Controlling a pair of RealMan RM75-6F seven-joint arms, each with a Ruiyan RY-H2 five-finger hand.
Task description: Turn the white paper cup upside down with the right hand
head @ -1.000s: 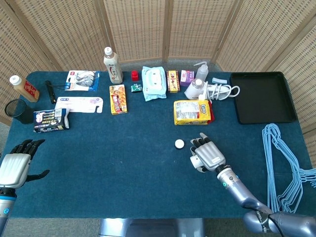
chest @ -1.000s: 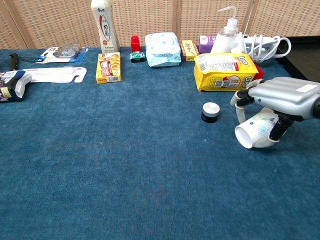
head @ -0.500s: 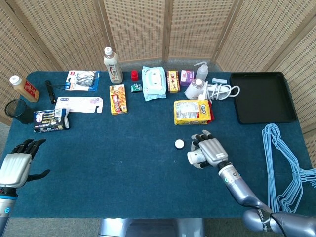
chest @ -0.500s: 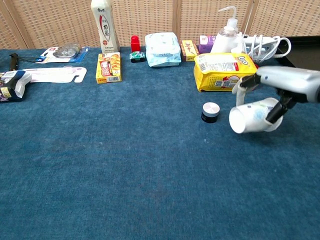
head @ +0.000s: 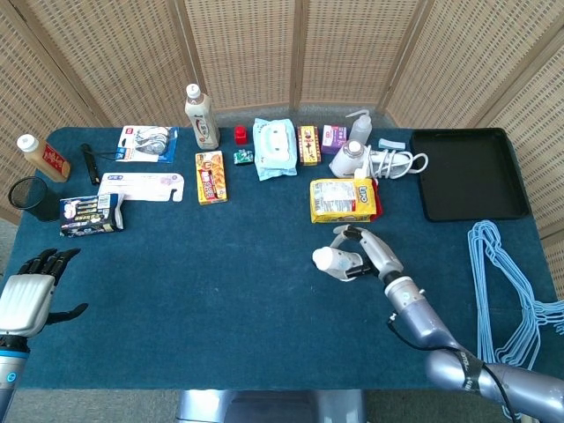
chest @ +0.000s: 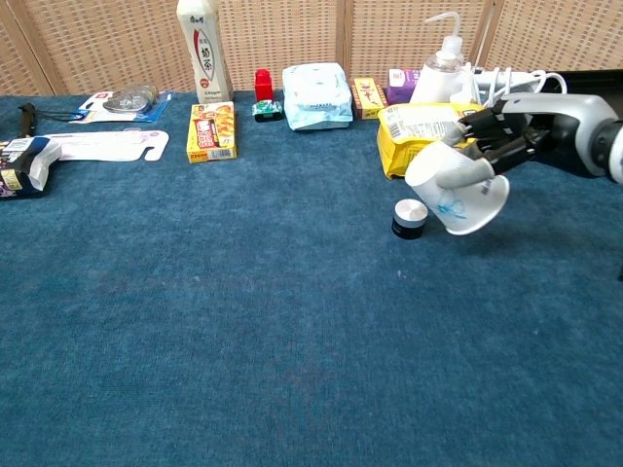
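gripping the white paper cup (chest: 455,193) aloft – right hand (chest: 514,126); left hand (head: 26,291) spread wide, head view only.

Left hand (head: 31,286): silver back plate, black fingers, silver wrist with small green light. Right hand (head: 368,253): silver shell, black fingers; right arm (head: 432,330) glossy blue-grey, black joint ring, green light at wrist.

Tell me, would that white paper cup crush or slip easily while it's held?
Probably light: the right robot hand carries the paper cup tilted in mid-air above the table. Thin walls likely dent under a hard squeeze. Being round and tapered, it would probably roll in a curve if dropped.
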